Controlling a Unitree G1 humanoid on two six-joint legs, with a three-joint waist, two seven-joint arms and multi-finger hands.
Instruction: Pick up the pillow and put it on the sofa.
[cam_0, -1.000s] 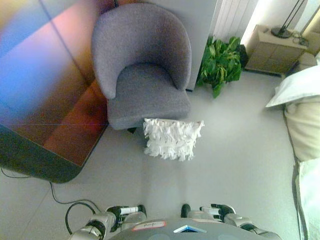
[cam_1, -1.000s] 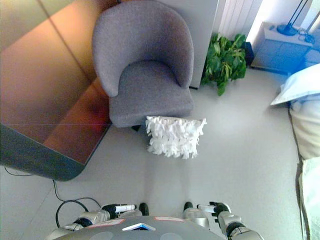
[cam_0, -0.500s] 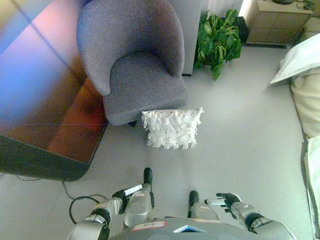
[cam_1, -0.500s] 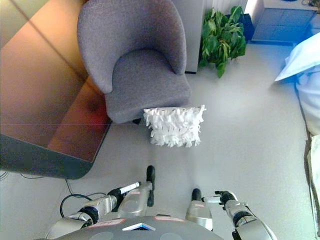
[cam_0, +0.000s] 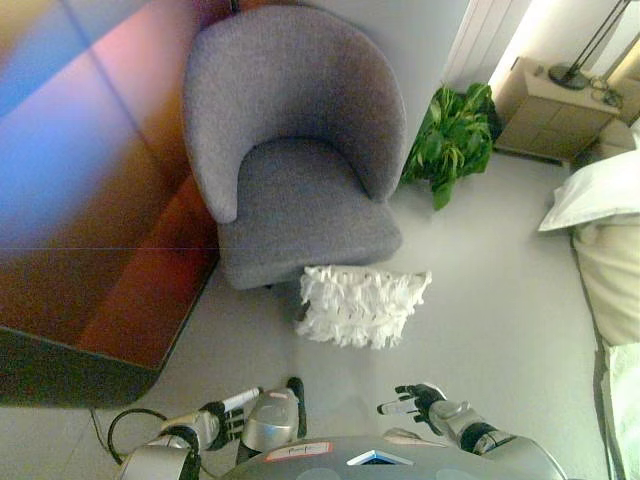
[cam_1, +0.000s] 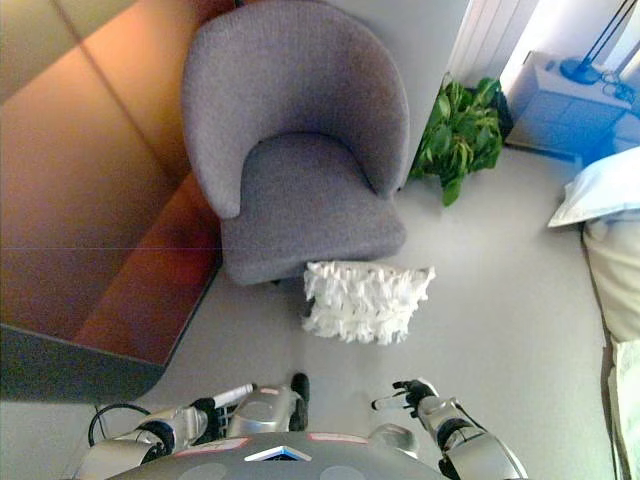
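Pillow (cam_0: 362, 306): white, ruffled, lying on the grey floor (cam_0: 480, 300), its upper edge touching or just under the front edge of the grey sofa (cam_0: 295, 150), a single-seat tub chair. You cannot tell from these views whether the pillow leans on the seat front or only lies against it. It is not yet lifted; the task is at the approach step.

Left hand (cam_0: 228, 414): low at the bottom of the view, well short of the pillow, fingers extended toward it and holding nothing. The lower part of the hand is partly masked by the robot's own body, so you see the fingers only in part.

Right hand (cam_1: 404, 393): also low, near the bottom right, released, fingers spread and empty. Both hands sit on either side of the pillow's line, which reads as a set-up for a 2-handed pick; judgement only.

Sofa seat is bare, so you have a free place to put the pillow.

Cut off or unclear: the bed (cam_0: 612, 250) with its pale bedding runs out of the right edge. The plant (cam_0: 452, 140) stands just beside the sofa's right flank. The glossy dark panel (cam_0: 90, 200) on the left shows reflections only; what it is cannot be told.
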